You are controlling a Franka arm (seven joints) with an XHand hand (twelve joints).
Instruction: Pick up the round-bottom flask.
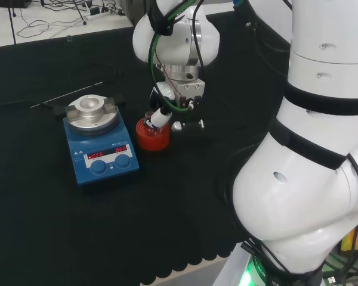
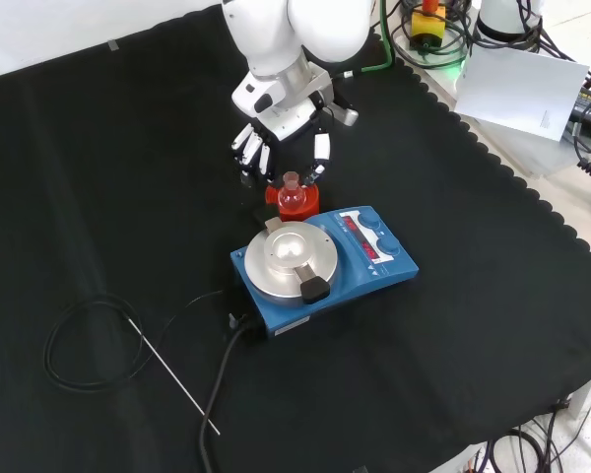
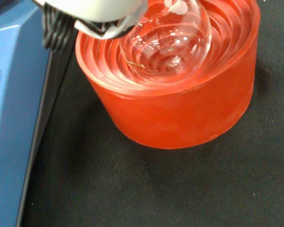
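Observation:
The round-bottom flask point(image 2: 292, 195) is clear glass and sits upright in a red ribbed stand point(image 2: 312, 200) on the black cloth. In the wrist view its bulb point(image 3: 166, 39) rests in the stand's ribbed cup point(image 3: 180, 113). The hand point(image 2: 276, 138) hangs just behind and above the flask, its fingers point(image 2: 248, 155) and thumb point(image 2: 320, 153) spread to either side of the neck, open and apart from it. In the head view the hand point(image 1: 162, 112) comes down over the stand point(image 1: 152, 136) and hides most of the flask. A blurred fingertip point(image 3: 92, 14) lies at the stand's rim.
A blue hotplate stirrer point(image 2: 369, 258) with a round metal top point(image 2: 291, 258) stands close against the stand, also seen in the head view point(image 1: 101, 152). A black cable point(image 2: 79, 345) and a thin rod point(image 2: 172, 370) lie on the cloth. White paper point(image 2: 522, 89) lies past the cloth's scalloped edge.

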